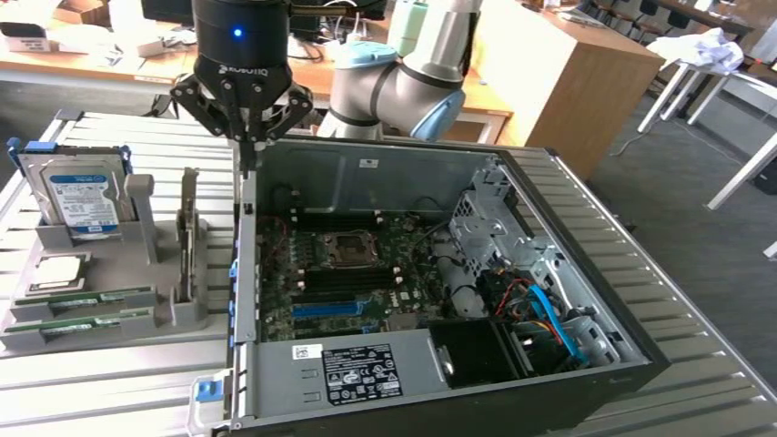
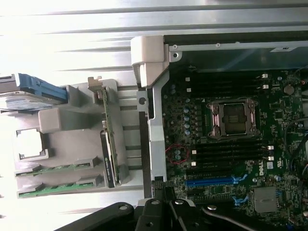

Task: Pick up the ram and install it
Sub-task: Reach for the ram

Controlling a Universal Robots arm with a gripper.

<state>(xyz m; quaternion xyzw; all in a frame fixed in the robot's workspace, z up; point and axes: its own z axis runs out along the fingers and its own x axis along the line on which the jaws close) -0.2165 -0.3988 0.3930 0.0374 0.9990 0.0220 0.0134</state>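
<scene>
Exterior view shows the ram [image 1: 91, 296] as two green sticks seated lengthwise in grooves of a grey fixture [image 1: 182, 314]. They are well apart from the gripper [image 1: 249, 138], lower and toward the exterior view's left of it. The wrist view confirms both sticks [image 2: 57, 169] in their grooves, neither lifted. In my judgement, the grooves hold each stick on edge so that its upper edge is offered to a pinch from above.

The gripper hangs over the left wall of the computer case [image 1: 247, 273], between fixture and motherboard [image 1: 352, 291]. Its fingers are drawn together to a point and nothing is seen between them.

The same fixture carries a processor chip [image 1: 55, 271], an upright expansion card [image 1: 191, 228] and a hard drive [image 1: 79, 196], all farther to the exterior view's left of the gripper.

The case lies on its side with the open face up, apparently so the dark memory slots [image 2: 231, 154] beside the processor socket [image 2: 233, 118] face a downward approach. No ram is installed yet.
</scene>
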